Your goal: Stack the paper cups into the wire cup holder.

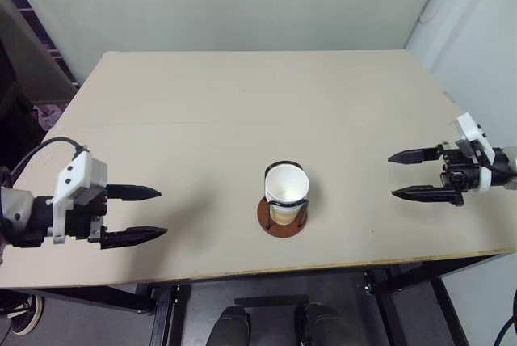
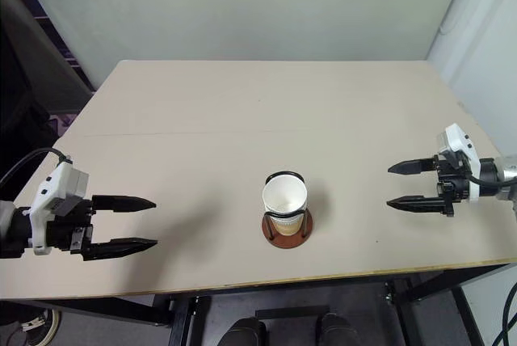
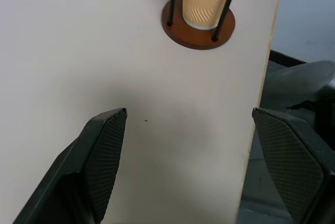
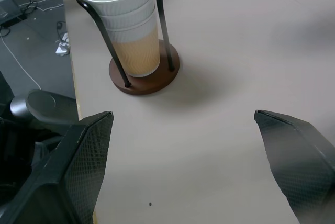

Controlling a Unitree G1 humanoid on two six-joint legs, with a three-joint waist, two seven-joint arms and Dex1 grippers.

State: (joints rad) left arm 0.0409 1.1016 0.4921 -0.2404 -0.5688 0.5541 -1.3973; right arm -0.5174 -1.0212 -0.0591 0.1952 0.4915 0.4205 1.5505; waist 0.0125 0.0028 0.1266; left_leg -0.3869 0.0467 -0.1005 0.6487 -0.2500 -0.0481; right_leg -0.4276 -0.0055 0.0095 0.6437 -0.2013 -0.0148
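We see no readable writing anywhere on the table [image 1: 242,111] or its contents. Between our two grippers, near the front edge, stands the wire cup holder [image 1: 283,218], with the paper cups [image 4: 128,20] nested inside. Our left gripper [image 1: 134,215] and right gripper [image 1: 408,175] hover spread wide, empty, well apart from it.

L gripper [image 1: 149,215] jaws wide apart, empty, R gripper [image 1: 404,175] likewise, both pointing inward
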